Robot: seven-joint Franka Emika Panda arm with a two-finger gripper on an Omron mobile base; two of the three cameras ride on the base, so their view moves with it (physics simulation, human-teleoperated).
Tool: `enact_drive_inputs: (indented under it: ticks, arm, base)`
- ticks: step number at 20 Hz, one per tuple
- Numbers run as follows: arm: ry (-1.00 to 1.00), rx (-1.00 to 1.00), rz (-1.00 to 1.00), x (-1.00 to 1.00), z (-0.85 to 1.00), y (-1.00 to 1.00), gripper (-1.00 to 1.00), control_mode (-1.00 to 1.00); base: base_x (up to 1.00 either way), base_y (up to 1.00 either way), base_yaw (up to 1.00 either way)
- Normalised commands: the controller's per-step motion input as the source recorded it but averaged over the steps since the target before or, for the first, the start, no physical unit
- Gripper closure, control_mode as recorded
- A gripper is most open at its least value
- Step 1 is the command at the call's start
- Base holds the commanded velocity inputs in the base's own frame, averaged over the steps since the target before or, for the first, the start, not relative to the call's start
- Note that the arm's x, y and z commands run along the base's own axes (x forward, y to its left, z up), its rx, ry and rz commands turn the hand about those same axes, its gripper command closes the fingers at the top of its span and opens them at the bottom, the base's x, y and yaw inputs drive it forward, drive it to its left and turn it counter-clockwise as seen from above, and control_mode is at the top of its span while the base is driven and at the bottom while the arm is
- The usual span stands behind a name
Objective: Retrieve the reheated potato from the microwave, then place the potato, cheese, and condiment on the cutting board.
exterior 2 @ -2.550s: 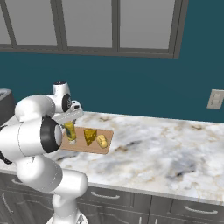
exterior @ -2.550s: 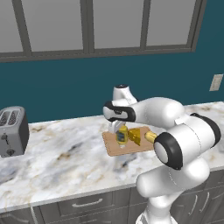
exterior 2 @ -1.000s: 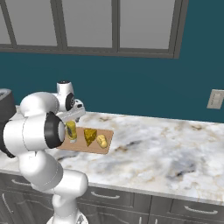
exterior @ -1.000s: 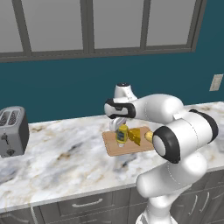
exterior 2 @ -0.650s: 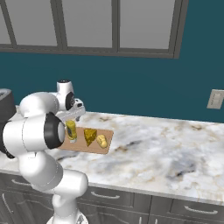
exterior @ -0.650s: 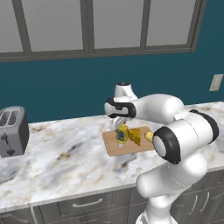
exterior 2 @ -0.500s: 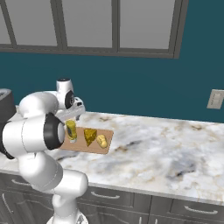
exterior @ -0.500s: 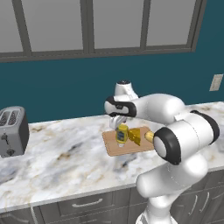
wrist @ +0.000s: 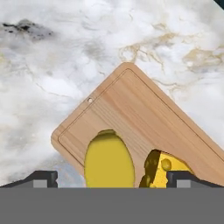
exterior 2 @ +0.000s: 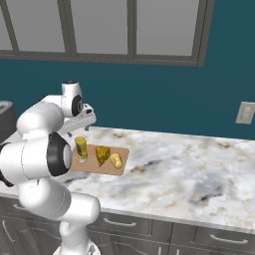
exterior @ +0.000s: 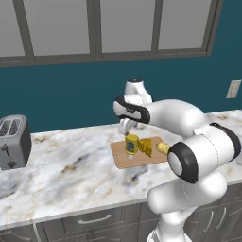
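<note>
A short yellow squeeze bottle with a dark blue label band, the condiment [exterior 2: 80, 148], stands on its white cap at the left end of the thin light-brown wooden cutting board [exterior 2: 119, 168]; just beside it sits the orange-yellow cheese wedge [exterior 2: 103, 155], and next along lies the small pale-yellow oval potato [exterior 2: 116, 160] (all three in a row on the board). From the hand view the bottle's oval yellow base [wrist: 108, 160] lies between the two dark fingertips [wrist: 41, 178], with the holed wedge alongside it. The board rests on a white and grey marbled stone counter [exterior: 71, 175] before a deep teal wall, under grey-framed windows; a silver toaster [exterior: 12, 141] stands at the counter's far left. The white arm bends over the board, its two-finger gripper [exterior: 127, 126] pointing down just above the bottle, jaws spread wide and gripping nothing.
</note>
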Motion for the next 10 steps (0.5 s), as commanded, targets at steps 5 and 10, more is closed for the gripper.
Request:
enact_drive_inputs:
  ticks: [5, 10]
  arm:
    - [0.00, 0.00, -0.06, -0.28, 0.32, -0.28, -1.00, -1.00]
    - [0.00, 0.00, -0.09, -0.47, 0.20, -0.47, -1.00, -1.00]
  base:
    - [0.00, 0.00, 0.00]
    - [0.00, 0.00, 0.00]
